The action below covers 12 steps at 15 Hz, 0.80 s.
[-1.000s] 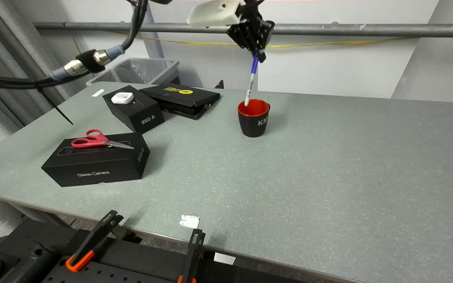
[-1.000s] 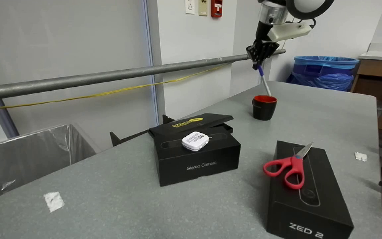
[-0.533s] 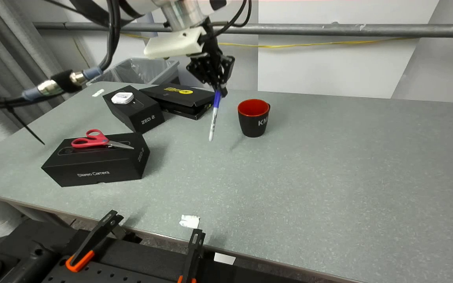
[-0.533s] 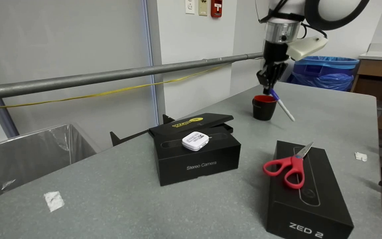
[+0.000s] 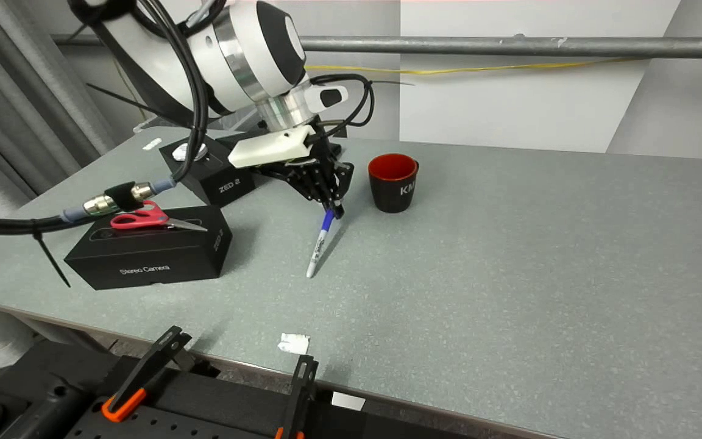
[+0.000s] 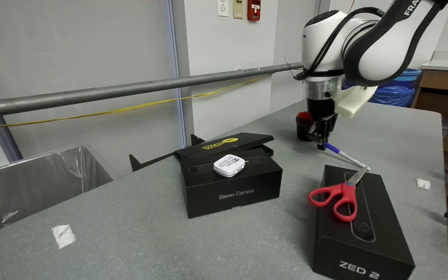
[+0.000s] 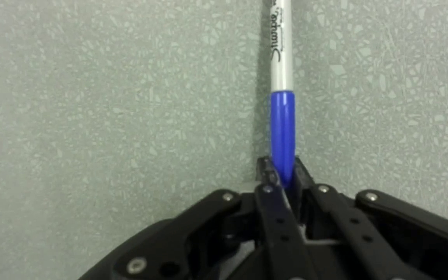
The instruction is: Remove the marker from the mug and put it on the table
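Note:
The marker, with a blue cap and white barrel, is held slanted just over the table (image 5: 509,274), and it shows in both exterior views (image 5: 318,247) (image 6: 345,156) and the wrist view (image 7: 282,120). My gripper (image 5: 335,212) is shut on the blue cap end, as the wrist view shows with the two fingertips (image 7: 281,167) on either side of it. The white end points down, at or very near the tabletop, meeting its shadow. The dark mug with red inside (image 5: 392,194) stands upright beside the gripper; in an exterior view the gripper partly hides it (image 6: 303,126).
Red scissors (image 5: 144,217) lie on a black box (image 5: 150,265) near the marker. A second black box (image 6: 231,190) carries a white case (image 6: 229,165), with a flat black box (image 6: 224,144) behind it. Clamps (image 5: 302,390) sit along the table's front edge.
My gripper has lifted the marker out of the mug, moved it sideways away from the mug and lowered it to the table. The marker has become more slanted. The mug has not moved.

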Motion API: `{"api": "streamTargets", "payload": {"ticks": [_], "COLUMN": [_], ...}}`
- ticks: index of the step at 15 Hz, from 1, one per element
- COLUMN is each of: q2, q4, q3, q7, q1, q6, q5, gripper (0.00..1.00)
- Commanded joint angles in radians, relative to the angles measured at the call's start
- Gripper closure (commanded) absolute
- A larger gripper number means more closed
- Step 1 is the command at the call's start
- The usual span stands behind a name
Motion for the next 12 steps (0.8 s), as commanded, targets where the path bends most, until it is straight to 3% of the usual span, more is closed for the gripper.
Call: {"api": "streamTargets", "payload": {"ticks": [1,8,12], "q2": [0.006,-0.011,-0.011], "q4": [0.024,0.035,0.061], "q3": [-0.025,-0.063,-0.056], "q7": [-0.003,0.028,0.029], "q1": [0.041,0.083,0.077], "q6": [-0.027,-0.017,-0.035], "q5": [-0.004,-0.027,-0.001], "gripper": [0.57,0.04,0.0]}}
